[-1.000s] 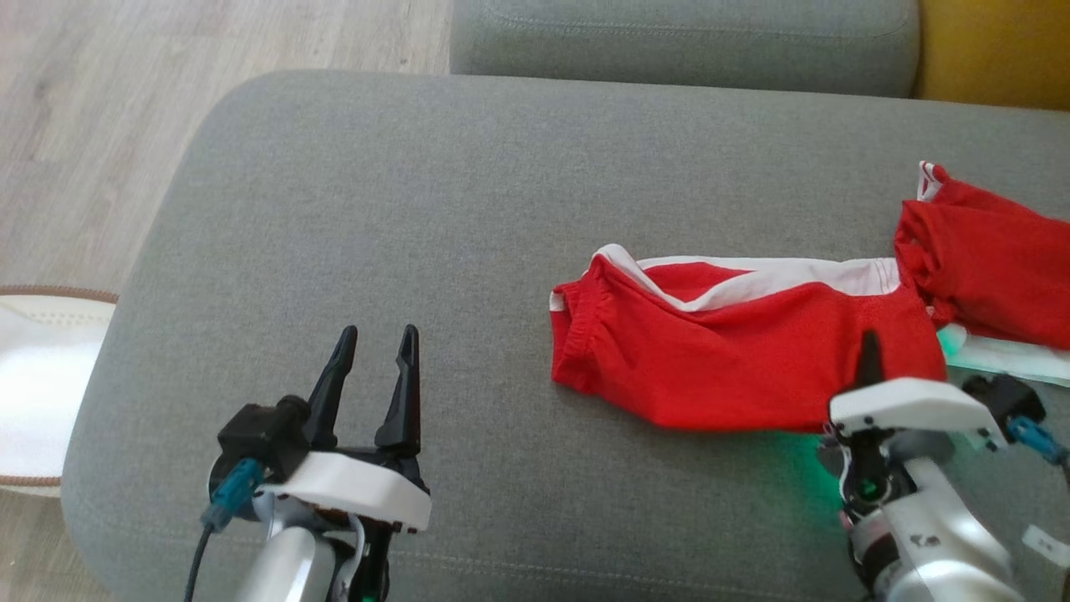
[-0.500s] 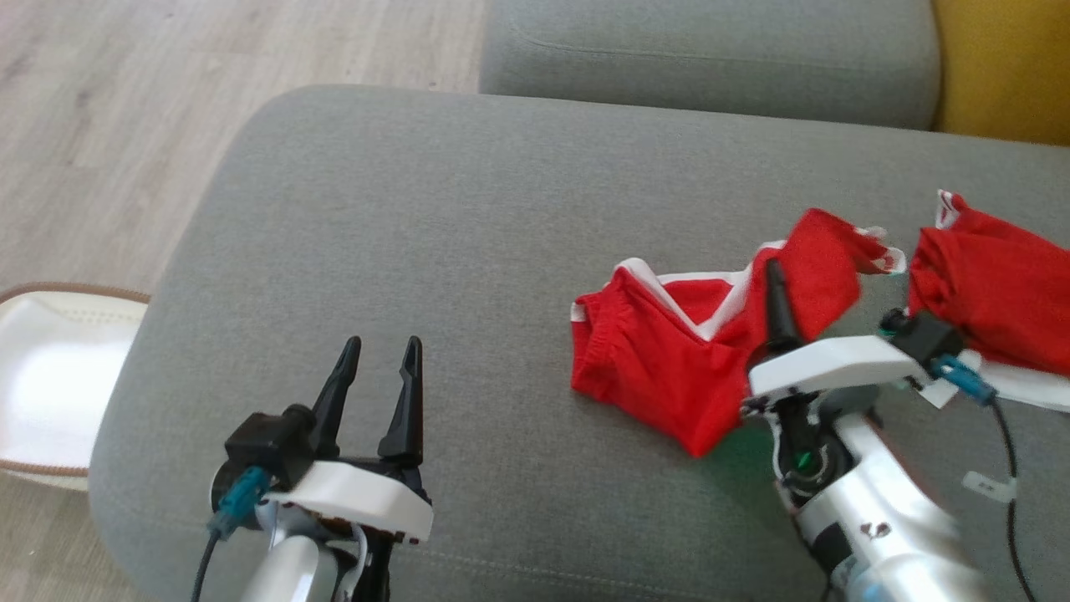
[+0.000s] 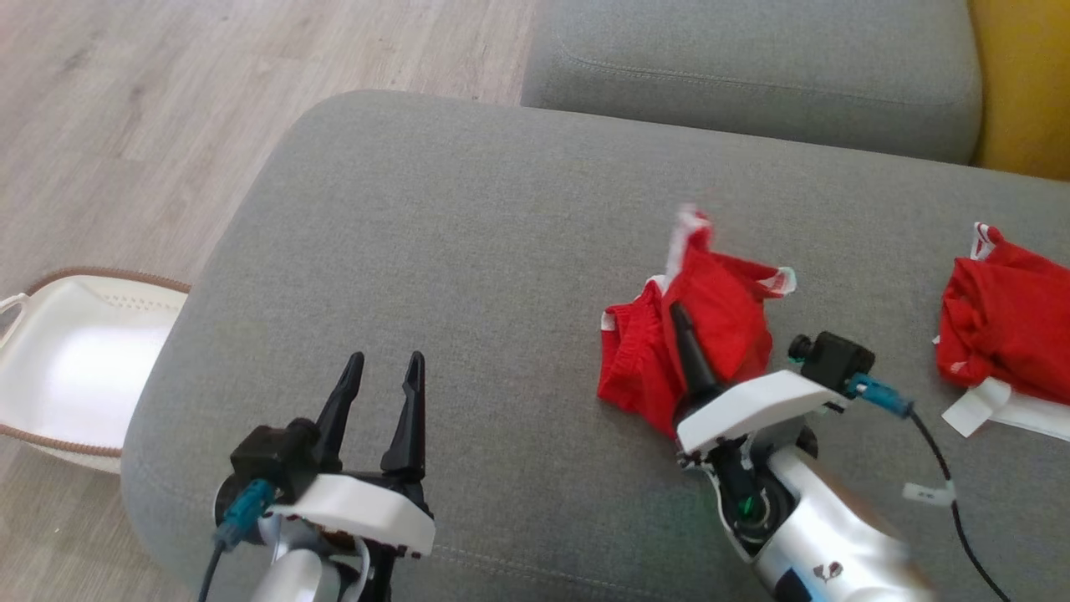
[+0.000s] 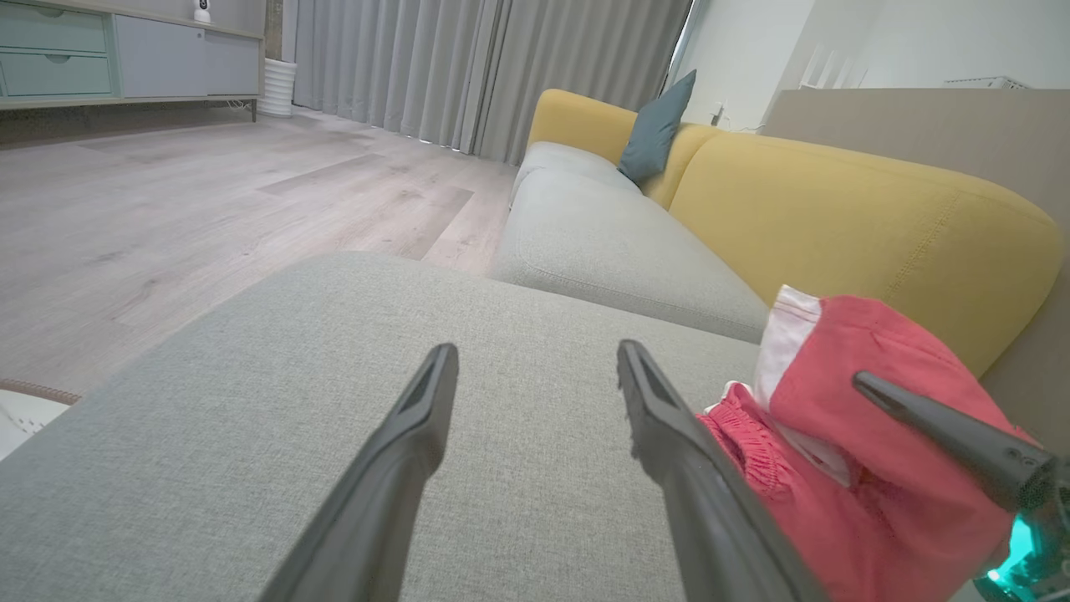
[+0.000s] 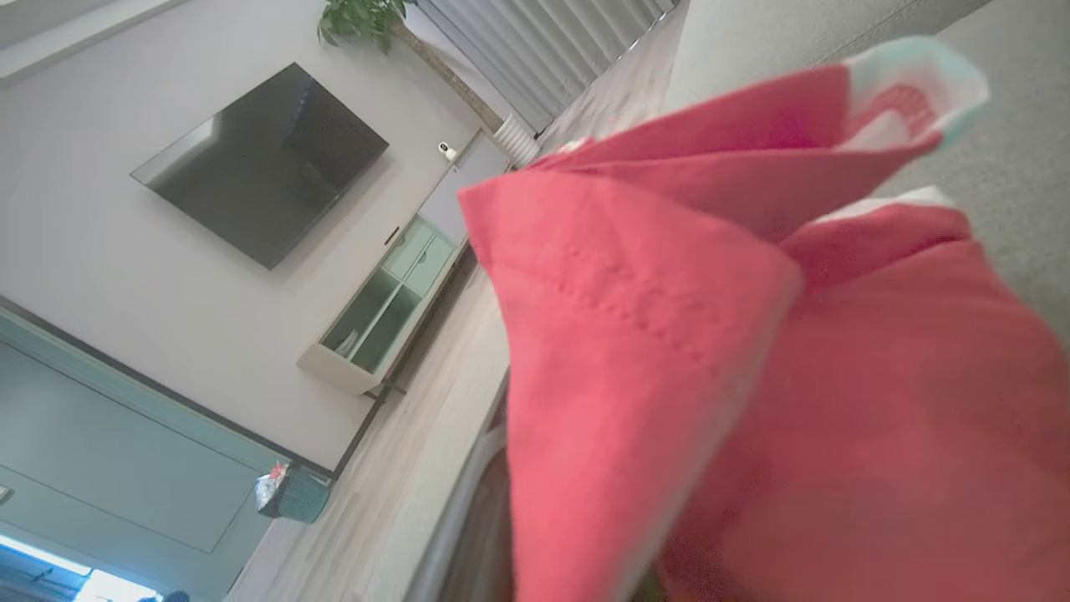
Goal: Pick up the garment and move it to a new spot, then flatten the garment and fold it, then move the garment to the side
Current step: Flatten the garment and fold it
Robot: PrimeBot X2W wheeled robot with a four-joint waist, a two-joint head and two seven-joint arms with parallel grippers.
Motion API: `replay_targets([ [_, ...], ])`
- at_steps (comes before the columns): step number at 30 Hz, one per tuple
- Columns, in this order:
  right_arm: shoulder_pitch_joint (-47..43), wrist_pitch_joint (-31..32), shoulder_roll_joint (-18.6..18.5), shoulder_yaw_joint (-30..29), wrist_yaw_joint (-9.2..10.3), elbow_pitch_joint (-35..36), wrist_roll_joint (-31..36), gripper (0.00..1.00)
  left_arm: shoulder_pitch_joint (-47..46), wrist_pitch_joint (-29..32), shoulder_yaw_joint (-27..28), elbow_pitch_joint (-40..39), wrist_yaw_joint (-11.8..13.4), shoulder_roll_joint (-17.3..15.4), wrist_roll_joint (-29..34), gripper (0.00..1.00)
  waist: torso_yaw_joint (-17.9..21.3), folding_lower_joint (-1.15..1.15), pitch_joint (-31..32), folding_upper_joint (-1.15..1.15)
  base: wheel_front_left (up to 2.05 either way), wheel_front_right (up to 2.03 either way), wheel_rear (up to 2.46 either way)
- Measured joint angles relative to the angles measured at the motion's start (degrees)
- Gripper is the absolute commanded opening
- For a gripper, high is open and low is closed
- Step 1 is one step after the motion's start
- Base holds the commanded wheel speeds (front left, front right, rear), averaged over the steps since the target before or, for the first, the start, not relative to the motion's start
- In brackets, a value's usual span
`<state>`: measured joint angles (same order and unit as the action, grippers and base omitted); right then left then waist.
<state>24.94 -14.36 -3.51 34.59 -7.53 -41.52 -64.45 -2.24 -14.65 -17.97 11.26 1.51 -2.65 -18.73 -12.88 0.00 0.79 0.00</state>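
The garment [image 3: 719, 318], red shorts with white trim, is bunched on the grey cushion [image 3: 451, 217], its right part lifted and pulled over to the left. My right gripper [image 3: 681, 322] is shut on a fold of it; one dark finger shows against the cloth. In the right wrist view the red garment [image 5: 752, 334] drapes over the fingers and hides them. My left gripper [image 3: 380, 376] hovers open over bare cushion to the garment's left, holding nothing. In the left wrist view the left gripper [image 4: 535, 359] is spread wide, with the garment [image 4: 844, 435] at the right.
A second red garment [image 3: 1003, 326] lies at the far right on a white cloth [image 3: 995, 410]. On the floor to the left stands a white basket [image 3: 58, 359]. Beyond are another grey seat cushion [image 3: 752, 67] and the yellow sofa back [image 3: 1020, 84].
My right gripper has moved left and up, dragging the garment's right part over the left part. The head camera has also shifted. The left gripper stays open and still.
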Motion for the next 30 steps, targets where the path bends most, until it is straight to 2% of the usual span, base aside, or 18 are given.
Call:
replay_targets([
  [7,0.56,0.00,-0.02,6.54,0.00,-3.16,-0.27,0.00,0.27,0.00,-0.73,-0.03,0.03,-0.01,-0.09,1.00,-0.66,0.00,-0.12,0.00,0.00,0.00,0.00],
  [12,4.82,0.02,-0.07,11.69,0.00,-7.21,5.20,0.00,0.35,0.00,-1.59,-0.05,0.11,-0.02,-0.73,1.00,-1.41,0.00,-1.04,0.00,0.00,0.00,0.00],
  [13,6.16,0.02,-0.07,12.96,0.00,-8.73,7.21,0.39,0.34,0.00,-1.64,-0.05,0.32,-0.02,-0.96,1.00,-1.58,0.00,-1.21,0.00,0.00,0.00,0.00],
  [14,7.31,0.03,-0.05,13.69,0.00,-9.88,9.48,1.00,0.34,0.00,-1.64,-0.05,0.52,-0.03,-1.09,1.00,-1.73,0.00,-1.39,0.00,0.00,0.00,0.00],
  [20,10.33,0.25,-0.09,17.16,0.00,-12.14,16.67,1.00,0.19,0.00,-1.85,-0.01,0.53,-0.04,-1.56,1.00,-2.72,0.00,-2.25,0.00,0.00,0.00,0.00],
  [23,11.04,1.60,-0.08,20.37,0.00,-13.46,23.29,1.00,0.10,0.00,-1.87,0.12,0.59,-0.04,-1.60,1.00,-2.99,0.00,-2.43,0.00,0.00,0.00,0.00],
  [30,10.68,6.65,-0.07,18.85,0.00,-13.05,29.33,1.00,-0.33,0.00,-1.85,0.25,1.03,-0.04,-1.60,1.00,-2.64,0.00,-2.19,0.00,0.00,0.00,0.00],
])
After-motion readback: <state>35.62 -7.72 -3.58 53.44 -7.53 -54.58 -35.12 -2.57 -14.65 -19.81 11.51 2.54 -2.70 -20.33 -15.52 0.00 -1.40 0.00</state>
